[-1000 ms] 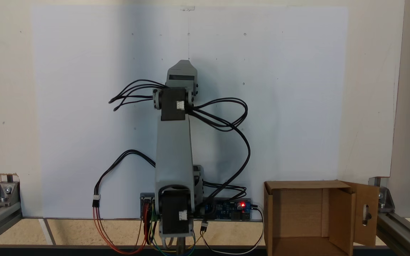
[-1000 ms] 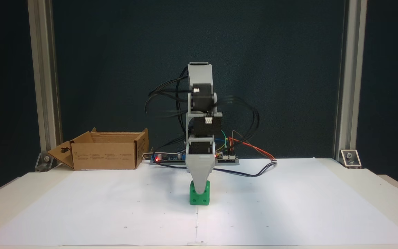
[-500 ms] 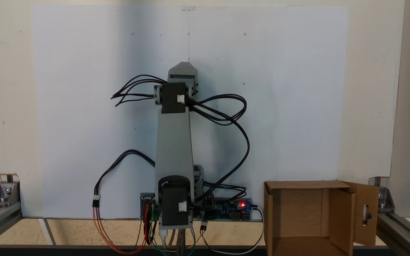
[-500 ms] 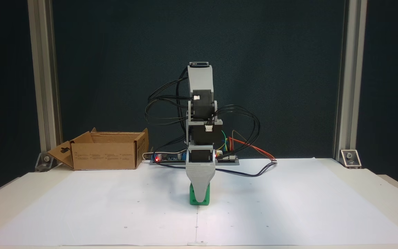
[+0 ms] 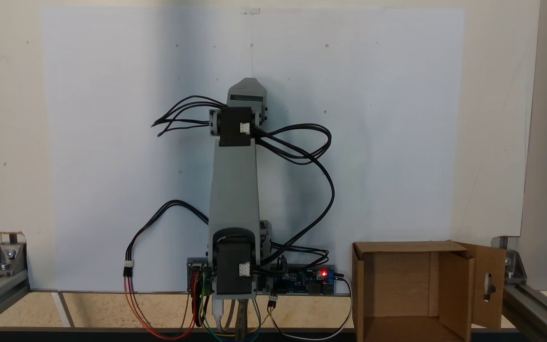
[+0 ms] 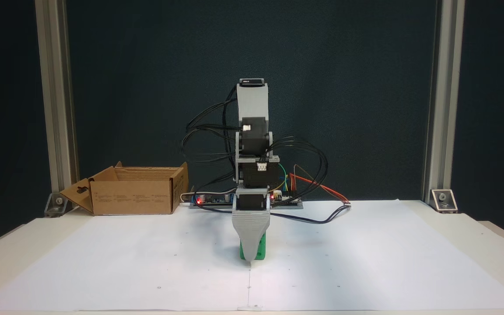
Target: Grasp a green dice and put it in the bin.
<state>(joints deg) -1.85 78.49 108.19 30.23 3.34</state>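
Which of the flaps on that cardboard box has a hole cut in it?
The flap of the cardboard box folded out sideways, away from the arm; it has a slot cut-out, and the other flaps look plain.

One fixed view is looking straight down; the other is facing the arm [image 6: 252,144] frontally; both are sharing the table [image 6: 365,262].

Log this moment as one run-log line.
phase: grasp approach | gripper: down over green dice, jaw state hidden | dice: on white paper | bin: apart, no dice seen inside
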